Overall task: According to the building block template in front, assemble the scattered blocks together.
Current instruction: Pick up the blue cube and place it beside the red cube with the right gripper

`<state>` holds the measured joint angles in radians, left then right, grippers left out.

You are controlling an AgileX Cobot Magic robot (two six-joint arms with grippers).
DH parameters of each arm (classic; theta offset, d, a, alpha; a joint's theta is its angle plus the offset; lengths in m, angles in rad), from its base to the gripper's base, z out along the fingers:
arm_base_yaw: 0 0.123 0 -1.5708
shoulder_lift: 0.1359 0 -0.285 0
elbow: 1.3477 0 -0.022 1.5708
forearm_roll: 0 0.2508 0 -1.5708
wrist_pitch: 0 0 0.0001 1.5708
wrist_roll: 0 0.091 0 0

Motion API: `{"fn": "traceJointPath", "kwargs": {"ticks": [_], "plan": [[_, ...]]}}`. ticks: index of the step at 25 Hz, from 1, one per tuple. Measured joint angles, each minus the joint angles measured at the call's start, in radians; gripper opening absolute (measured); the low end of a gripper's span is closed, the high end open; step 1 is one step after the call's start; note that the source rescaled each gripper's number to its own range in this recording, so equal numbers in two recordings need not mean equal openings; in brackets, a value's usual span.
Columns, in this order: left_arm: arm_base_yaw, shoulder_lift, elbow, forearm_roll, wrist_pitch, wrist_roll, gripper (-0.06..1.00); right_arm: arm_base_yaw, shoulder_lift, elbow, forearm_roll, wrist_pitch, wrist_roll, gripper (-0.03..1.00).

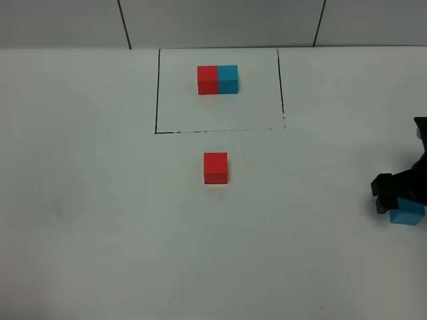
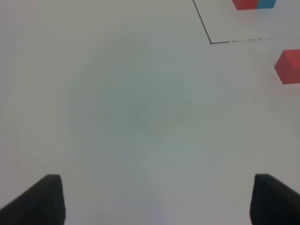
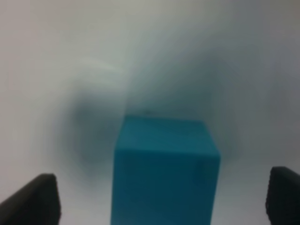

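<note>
The building block template (image 1: 217,79), a red and a cyan cube joined side by side, lies at the far middle of the table inside a thin black drawn rectangle (image 1: 157,93). One scattered block, the red cube (image 1: 215,167), stands alone just in front of that rectangle. The other, the cyan cube (image 1: 407,213), sits at the right edge under my right gripper (image 1: 399,197). In the right wrist view this cube (image 3: 164,173) stands between the open fingers (image 3: 33,199) with a gap on each side. My left gripper (image 2: 157,201) is open over bare table; the red cube (image 2: 288,66) and the template (image 2: 253,3) lie ahead of it.
The white table (image 1: 100,220) ends at a grey panelled wall (image 1: 220,20) behind the drawn rectangle. The left arm does not show in the exterior high view.
</note>
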<state>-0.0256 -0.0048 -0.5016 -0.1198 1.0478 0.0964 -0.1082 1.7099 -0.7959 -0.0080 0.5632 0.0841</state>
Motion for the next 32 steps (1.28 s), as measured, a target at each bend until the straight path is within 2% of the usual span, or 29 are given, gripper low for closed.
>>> {"fn": "traceJointPath", "kwargs": {"ticks": [4,7,9,11,13,14,19,22,28,32], "plan": [[0.000,0.000,0.000,0.000,0.000,0.000,0.90,-0.002,0.032,0.000,0.000,-0.010,0.000,0.78],[0.000,0.000,0.000,0.000,0.000,0.000,0.90,-0.010,0.048,-0.001,0.001,-0.017,0.000,0.70],[0.000,0.000,0.000,0.000,0.000,0.000,0.90,-0.011,0.063,-0.001,0.000,-0.019,0.000,0.57],[0.000,0.000,0.000,0.000,0.000,0.000,0.90,-0.012,0.072,-0.001,0.000,-0.027,-0.002,0.39],[0.000,0.000,0.000,0.000,0.000,0.000,0.90,-0.012,0.074,-0.001,-0.001,-0.037,-0.001,0.10],[0.000,0.000,0.000,0.000,0.000,0.000,0.90,-0.012,0.074,-0.001,-0.001,-0.039,-0.001,0.00],[0.000,0.000,0.000,0.000,-0.001,0.000,0.90,0.002,0.068,-0.002,-0.029,-0.034,-0.037,0.02],[0.000,0.000,0.000,0.000,-0.001,0.000,0.89,0.045,0.048,-0.033,-0.039,0.029,-0.142,0.02],[0.000,0.000,0.000,0.000,-0.002,0.000,0.89,0.199,0.032,-0.198,-0.099,0.249,-0.543,0.02],[0.000,0.000,0.000,0.000,-0.003,0.000,0.89,0.310,0.054,-0.308,-0.136,0.311,-0.722,0.02]]}}
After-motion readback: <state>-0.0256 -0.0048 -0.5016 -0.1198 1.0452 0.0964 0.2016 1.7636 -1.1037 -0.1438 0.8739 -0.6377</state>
